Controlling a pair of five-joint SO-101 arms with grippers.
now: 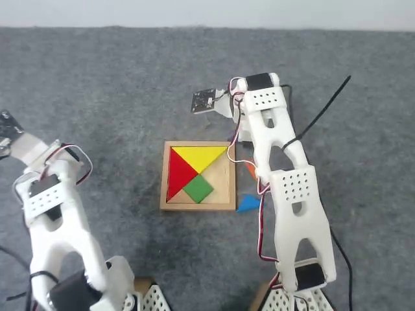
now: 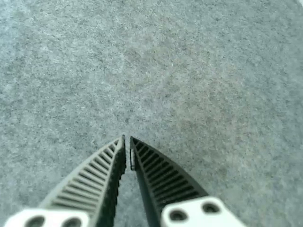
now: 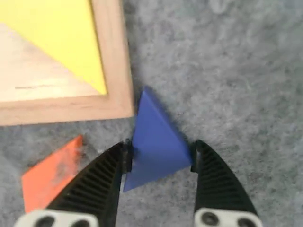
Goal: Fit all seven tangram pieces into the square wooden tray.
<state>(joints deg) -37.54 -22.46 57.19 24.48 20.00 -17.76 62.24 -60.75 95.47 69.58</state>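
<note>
- A grey, felt-like mat (image 1: 97,84) is spread over the whole work surface.
- Its fuzzy, mottled nap is seen close up in both wrist views.
- A pale, plain strip (image 1: 194,13) is seen running along the mat's far edge, from one side of the high view to the other.

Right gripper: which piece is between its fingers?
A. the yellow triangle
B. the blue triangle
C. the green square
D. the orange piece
B: in the right wrist view the right gripper has one finger against each side of the blue triangle, just outside a corner of the tray.
</note>
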